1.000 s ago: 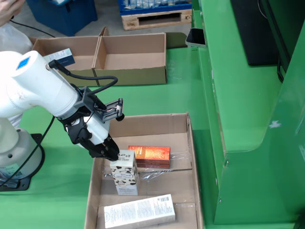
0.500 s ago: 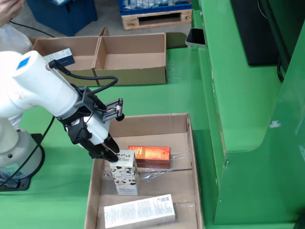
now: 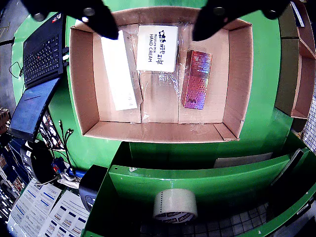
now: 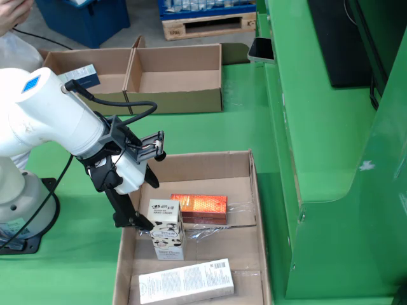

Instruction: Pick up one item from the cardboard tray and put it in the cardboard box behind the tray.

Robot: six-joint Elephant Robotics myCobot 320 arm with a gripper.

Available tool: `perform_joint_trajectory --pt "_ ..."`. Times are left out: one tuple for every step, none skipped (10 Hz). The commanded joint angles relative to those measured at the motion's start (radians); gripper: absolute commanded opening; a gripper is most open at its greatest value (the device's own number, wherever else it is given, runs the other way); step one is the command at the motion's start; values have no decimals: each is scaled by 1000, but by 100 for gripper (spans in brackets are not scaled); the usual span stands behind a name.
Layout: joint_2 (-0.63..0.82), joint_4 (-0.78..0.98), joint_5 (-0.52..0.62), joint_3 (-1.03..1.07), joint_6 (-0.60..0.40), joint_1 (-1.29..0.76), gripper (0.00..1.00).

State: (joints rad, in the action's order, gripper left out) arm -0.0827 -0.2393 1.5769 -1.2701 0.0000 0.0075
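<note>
The cardboard tray [image 4: 245, 210] holds three items. A white hand cream carton [image 4: 166, 236] stands upright, an orange-red box [image 4: 199, 208] lies behind it, and a long white box [image 4: 186, 281] lies in front. My gripper [image 4: 149, 204] is open, just above and left of the carton's top. In the wrist view the hand cream carton [image 3: 157, 48] sits between the spread dark fingers [image 3: 101, 19], with the gripper [image 3: 154, 33] centred over it. The long white box [image 3: 118, 69] is left of it and the shiny red box [image 3: 196, 79] is right. Nothing is held.
Two open cardboard boxes stand behind the tray: the right one [image 4: 175, 76] and the left one [image 4: 82, 70], which has a small packet inside. A green shelf wall [image 4: 318, 127] rises right of the tray. A tape roll [image 3: 175, 206] and keyboard [image 3: 44, 49] lie outside the tray.
The fingers were together beside the carton's top a second ago. They have now spread wide apart. The arm itself has barely moved.
</note>
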Motion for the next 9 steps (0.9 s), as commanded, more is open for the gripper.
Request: perform_joint_trajectory --pt "17 -11 0 28 0 0 90" --pt "17 -11 0 28 0 0 100" --pt "17 -11 0 28 0 0 100" --pt "17 -11 0 28 0 0 100" --pt "17 -11 0 28 0 0 100" --pt "17 -11 0 28 0 0 100" --pt "17 -11 0 28 0 0 100" --pt "17 -11 0 28 0 0 100" --pt "17 -11 0 28 0 0 100"
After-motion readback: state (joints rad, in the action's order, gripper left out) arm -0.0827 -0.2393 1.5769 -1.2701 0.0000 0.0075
